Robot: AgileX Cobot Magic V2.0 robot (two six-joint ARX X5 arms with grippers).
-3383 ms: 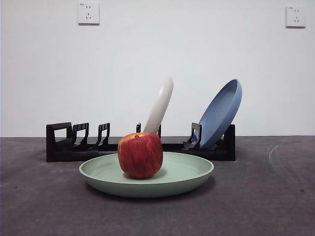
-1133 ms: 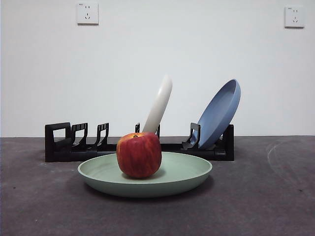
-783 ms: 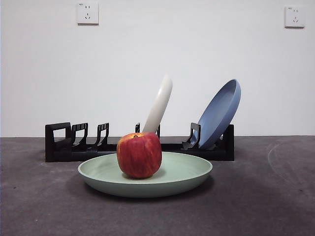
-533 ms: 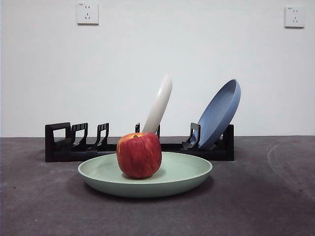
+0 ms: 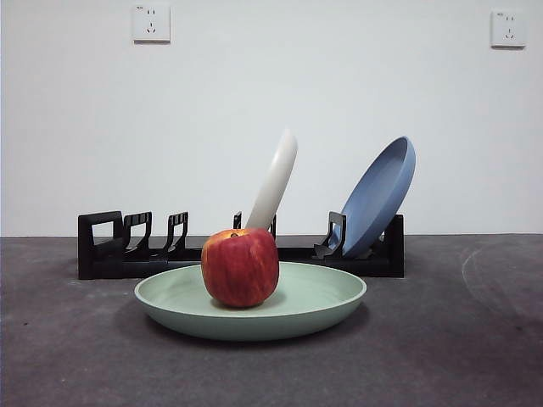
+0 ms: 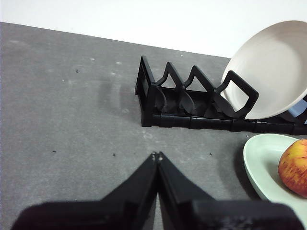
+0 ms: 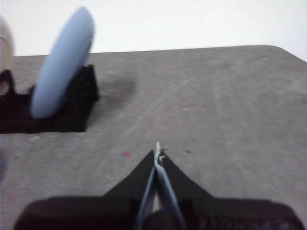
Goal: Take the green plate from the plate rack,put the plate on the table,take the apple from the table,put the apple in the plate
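Note:
The pale green plate (image 5: 322, 301) lies flat on the dark grey table (image 5: 441, 356), just in front of the black plate rack (image 5: 127, 246). A red apple (image 5: 241, 267) rests inside the plate, left of its middle. In the left wrist view the plate's edge (image 6: 261, 165) and the apple (image 6: 295, 167) show beside the rack (image 6: 192, 103). My left gripper (image 6: 157, 155) hangs shut over bare table, away from the rack's handle end, holding nothing. Off beyond the rack's other end, my right gripper (image 7: 157, 154) is shut and empty too. Neither arm appears in the front view.
A cream-white plate (image 5: 276, 180) leans in the rack's middle slots and a blue plate (image 5: 380, 195) leans at its right end. The blue plate (image 7: 60, 67) also shows in the right wrist view. Two wall sockets sit high on the white wall behind.

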